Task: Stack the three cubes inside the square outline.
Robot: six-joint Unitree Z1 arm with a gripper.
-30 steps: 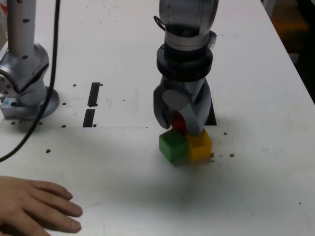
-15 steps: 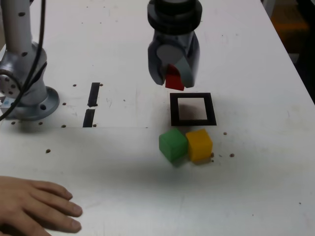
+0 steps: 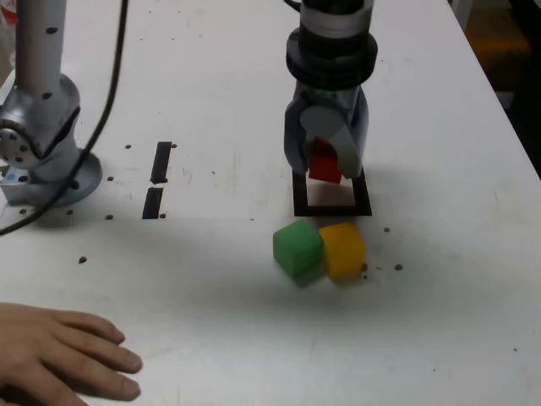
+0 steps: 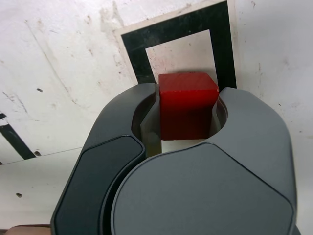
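Exterior view looks down from across the table (image 3: 211, 321), facing the arm; wrist view peers close past the gripper (image 4: 188, 115); both share the square outline (image 3: 331, 207) (image 4: 178, 29)

No writing, label, brand or number can be read anywhere here: nothing on the white surface (image 3: 211, 321), and nothing on the small matte red cube (image 4: 188, 105), the green one (image 3: 297, 249) or the yellow one (image 3: 342, 249). Among the marks is black tape: a thin square outline (image 4: 173, 34) and two short black bars (image 3: 157, 179) at its nine o'clock.
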